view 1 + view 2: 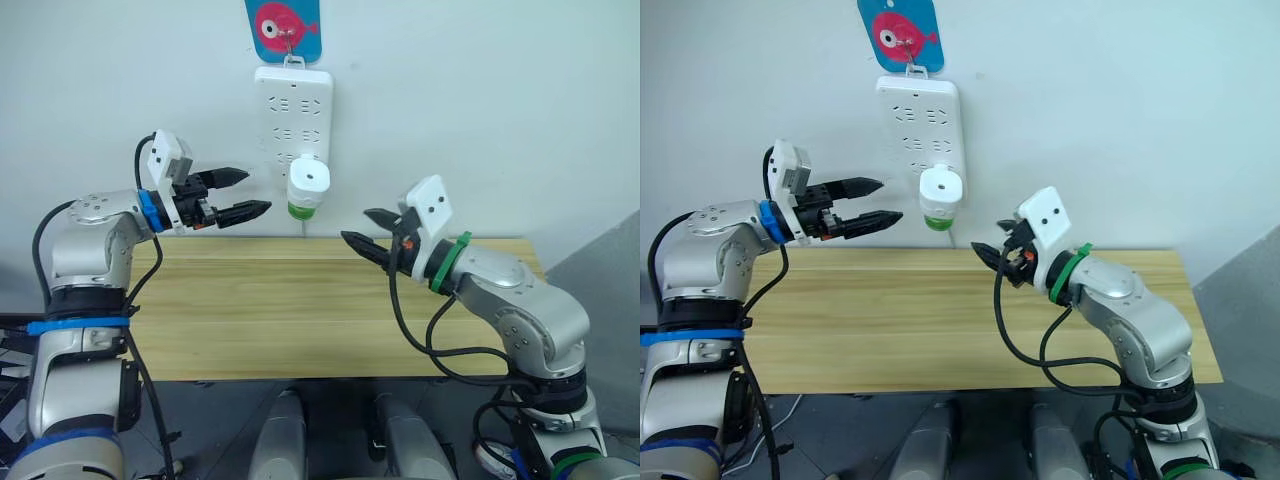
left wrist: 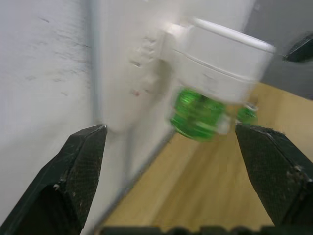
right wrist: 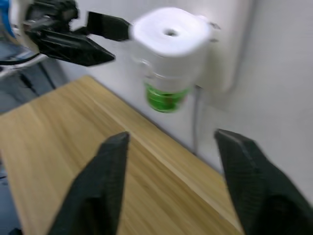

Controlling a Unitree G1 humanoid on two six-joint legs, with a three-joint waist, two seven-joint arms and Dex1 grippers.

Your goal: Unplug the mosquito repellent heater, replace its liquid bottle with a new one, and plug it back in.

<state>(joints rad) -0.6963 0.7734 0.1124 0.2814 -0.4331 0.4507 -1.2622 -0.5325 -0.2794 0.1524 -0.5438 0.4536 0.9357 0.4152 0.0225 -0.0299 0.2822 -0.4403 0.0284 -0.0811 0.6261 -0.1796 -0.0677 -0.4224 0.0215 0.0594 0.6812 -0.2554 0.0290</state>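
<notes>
Two pincers hang near the mosquito repellent heater (image 1: 308,187), which is plugged into the power strip (image 1: 292,110) on the wall. The left pincer (image 1: 243,193) is spread wide and the right pincer (image 1: 362,232) is partly open and closing, both holding nothing, above the surface (image 1: 250,310).

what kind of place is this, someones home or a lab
Probably a lab or test corner, not a lived-in home: a bare wooden table against a plain white wall, a power strip hung there, and the mosquito repellent heater plugged into it.
</notes>
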